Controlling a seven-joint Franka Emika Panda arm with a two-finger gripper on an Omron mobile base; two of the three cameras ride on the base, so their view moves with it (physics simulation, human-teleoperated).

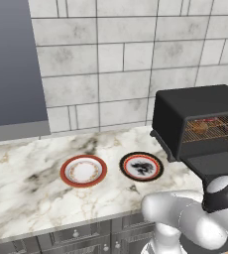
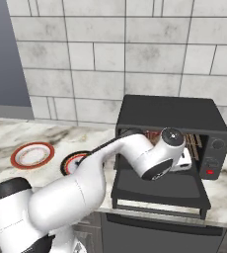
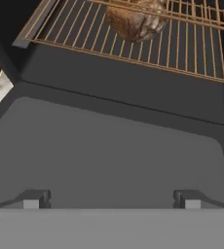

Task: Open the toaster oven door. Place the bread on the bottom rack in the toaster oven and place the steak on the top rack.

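The black toaster oven [image 1: 195, 106] [image 2: 170, 114] stands on the counter at the right. The toaster oven door [image 3: 109, 155] [image 2: 160, 190] lies folded down flat in front of it. The brown bread [image 3: 136, 19] [image 1: 201, 127] rests on the bottom rack [image 3: 84, 41]. Above it, a red strip of steak [image 1: 210, 120] lies on the top rack. My gripper [image 3: 109, 202] hovers over the lowered door just in front of the oven mouth. It is open, with nothing between its fingertips [image 3: 31, 199].
A white plate with a red rim [image 1: 83, 170] [image 2: 32, 154] and a dark plate with a red rim [image 1: 142, 166] [image 2: 72, 163] sit on the marble counter [image 1: 27, 193] left of the oven. The tiled wall runs behind.
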